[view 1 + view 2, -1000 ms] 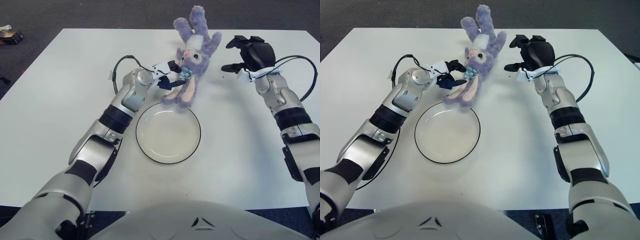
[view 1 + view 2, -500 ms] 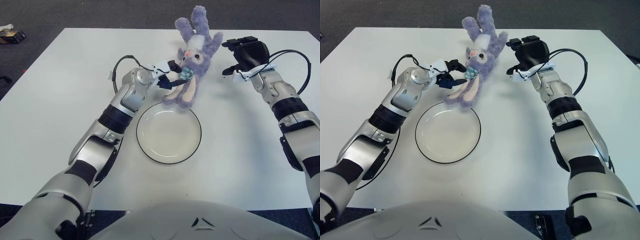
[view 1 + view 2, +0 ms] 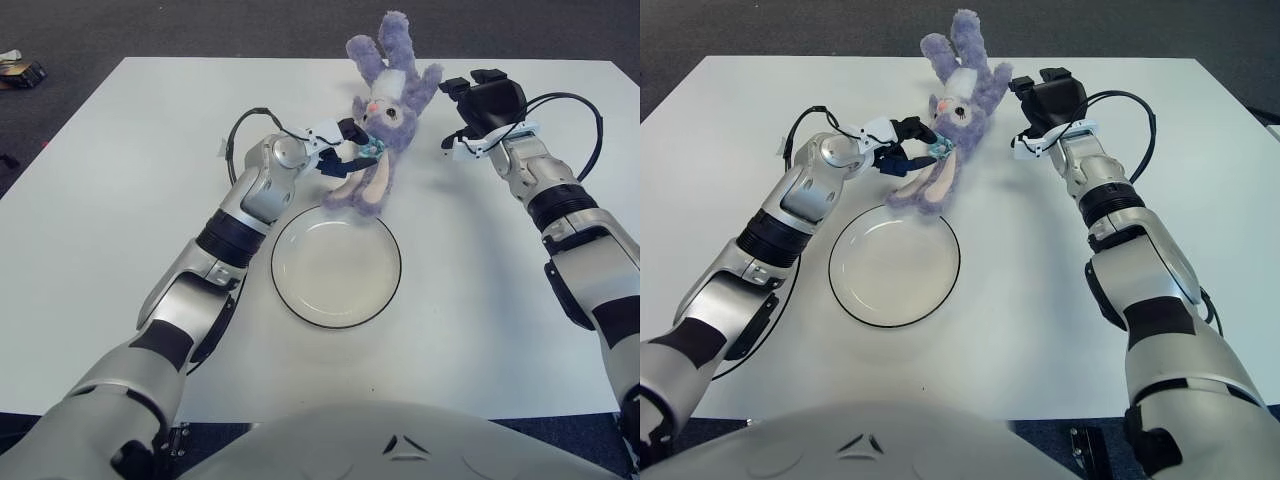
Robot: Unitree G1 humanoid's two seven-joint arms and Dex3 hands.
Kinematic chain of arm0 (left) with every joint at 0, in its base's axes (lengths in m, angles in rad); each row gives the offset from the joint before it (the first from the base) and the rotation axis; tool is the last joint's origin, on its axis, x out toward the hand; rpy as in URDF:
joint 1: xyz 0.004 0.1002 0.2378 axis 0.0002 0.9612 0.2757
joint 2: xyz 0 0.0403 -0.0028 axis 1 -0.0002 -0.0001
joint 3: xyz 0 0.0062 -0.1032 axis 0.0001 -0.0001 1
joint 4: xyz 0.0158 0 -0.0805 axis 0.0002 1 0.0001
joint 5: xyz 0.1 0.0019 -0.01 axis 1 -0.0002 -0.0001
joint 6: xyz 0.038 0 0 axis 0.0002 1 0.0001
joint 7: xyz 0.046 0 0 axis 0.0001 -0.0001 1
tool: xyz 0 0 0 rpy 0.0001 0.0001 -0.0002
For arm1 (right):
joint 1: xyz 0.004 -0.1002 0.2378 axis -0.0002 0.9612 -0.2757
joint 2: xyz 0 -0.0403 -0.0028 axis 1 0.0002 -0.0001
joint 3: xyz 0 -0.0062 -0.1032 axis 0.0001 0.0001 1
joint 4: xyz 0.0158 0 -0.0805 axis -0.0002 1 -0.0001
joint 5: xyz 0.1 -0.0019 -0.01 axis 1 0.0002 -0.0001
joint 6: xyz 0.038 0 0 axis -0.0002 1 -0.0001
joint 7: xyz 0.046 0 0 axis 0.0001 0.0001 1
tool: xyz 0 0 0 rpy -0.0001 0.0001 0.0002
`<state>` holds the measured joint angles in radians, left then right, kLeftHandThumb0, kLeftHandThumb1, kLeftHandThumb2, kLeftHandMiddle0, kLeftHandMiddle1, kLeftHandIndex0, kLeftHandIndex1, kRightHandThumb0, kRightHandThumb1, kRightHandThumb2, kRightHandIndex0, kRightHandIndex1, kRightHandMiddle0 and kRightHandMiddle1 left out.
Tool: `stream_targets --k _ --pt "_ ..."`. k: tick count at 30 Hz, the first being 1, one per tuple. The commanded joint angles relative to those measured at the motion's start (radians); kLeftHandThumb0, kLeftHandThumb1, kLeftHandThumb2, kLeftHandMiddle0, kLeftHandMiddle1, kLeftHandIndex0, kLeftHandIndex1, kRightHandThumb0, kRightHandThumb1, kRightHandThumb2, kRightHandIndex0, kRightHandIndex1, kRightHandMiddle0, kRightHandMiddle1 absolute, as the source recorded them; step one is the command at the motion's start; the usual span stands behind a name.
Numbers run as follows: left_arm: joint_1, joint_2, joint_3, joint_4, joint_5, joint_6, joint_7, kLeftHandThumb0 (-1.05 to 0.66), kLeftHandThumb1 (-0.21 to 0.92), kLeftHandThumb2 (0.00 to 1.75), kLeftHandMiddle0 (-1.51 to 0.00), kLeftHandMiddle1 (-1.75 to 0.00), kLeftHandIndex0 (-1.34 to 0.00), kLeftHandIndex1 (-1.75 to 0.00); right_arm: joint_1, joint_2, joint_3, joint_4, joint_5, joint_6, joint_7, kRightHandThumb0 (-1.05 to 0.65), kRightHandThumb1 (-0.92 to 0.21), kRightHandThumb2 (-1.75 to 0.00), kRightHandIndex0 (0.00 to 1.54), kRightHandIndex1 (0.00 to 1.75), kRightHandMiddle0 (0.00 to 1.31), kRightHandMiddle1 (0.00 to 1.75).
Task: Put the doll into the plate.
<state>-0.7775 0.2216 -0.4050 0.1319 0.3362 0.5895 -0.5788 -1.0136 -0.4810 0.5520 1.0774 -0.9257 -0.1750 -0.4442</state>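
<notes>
- The doll (image 3: 382,120), a purple plush rabbit with long ears, pale face and belly and a small teal bow at the base of the ears, lies on the white surface (image 3: 120,200) just behind the plate (image 3: 336,266), its ears touching or overlapping the far rim.
- The left robot hand (image 3: 342,150) is at the top of the doll's head, dark fingers pinched on the bow or the plush there; the exact contact is hard to see, so I judge it a light hold, not a full wrap.
- The right robot hand (image 3: 482,105) hovers just beside the doll's raised arm, fingers mostly spread, holding nothing.
- Risk: a pinch on soft plush may slip when lifted, since the fabric gives and the body hangs limp.
- Risk: dragging the doll toward the plate could push the light plate along the surface.
- Risk: the long ears and legs may drape over the rim, leaving the doll only partly inside.
- Risk: if both hands close in, they could tug against each other.
</notes>
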Motion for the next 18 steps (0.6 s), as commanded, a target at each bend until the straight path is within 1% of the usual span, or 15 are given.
stream_targets --k 1,5,8,13,15,18 --pt "0.011 0.011 -0.002 -0.027 -0.006 0.018 -0.014 -0.77 0.92 0.47 -0.12 -1.63 -0.17 -0.95 -0.034 0.016 0.015 0.031 -0.005 0.013 -0.021 -0.5 -0.78 0.0 0.36 0.0 0.41 0.12" --pt "0.014 0.018 -0.009 -0.046 -0.008 0.032 -0.025 -0.77 0.92 0.46 -0.12 -1.62 -0.17 -0.96 -0.044 0.027 0.024 0.055 -0.006 0.023 -0.041 -0.52 -0.78 0.0 0.35 0.0 0.41 0.1" --pt "0.014 0.032 -0.024 -0.065 -0.008 0.044 -0.048 -0.76 0.92 0.47 -0.19 -1.49 -0.18 -0.96 -0.051 0.038 0.036 0.074 -0.014 0.043 -0.083 -0.55 -0.78 0.0 0.35 0.0 0.41 0.09" --pt "0.013 0.048 -0.041 -0.085 -0.006 0.06 -0.07 -0.75 0.92 0.48 -0.26 -1.35 -0.19 -0.95 -0.058 0.048 0.054 0.092 -0.022 0.068 -0.146 -0.57 -0.78 0.0 0.36 0.0 0.41 0.08" --pt "0.012 0.05 -0.043 -0.088 -0.007 0.064 -0.071 -0.75 0.92 0.48 -0.28 -1.32 -0.19 -0.95 -0.06 0.05 0.059 0.097 -0.02 0.07 -0.154 -0.58 -0.78 0.0 0.36 0.0 0.41 0.08" --pt "0.008 0.053 -0.051 -0.094 -0.01 0.088 -0.087 -0.75 0.92 0.49 -0.29 -1.3 -0.2 -0.98 -0.063 0.067 0.065 0.1 -0.025 0.096 -0.213 -0.58 -0.78 0.0 0.36 0.0 0.41 0.07"
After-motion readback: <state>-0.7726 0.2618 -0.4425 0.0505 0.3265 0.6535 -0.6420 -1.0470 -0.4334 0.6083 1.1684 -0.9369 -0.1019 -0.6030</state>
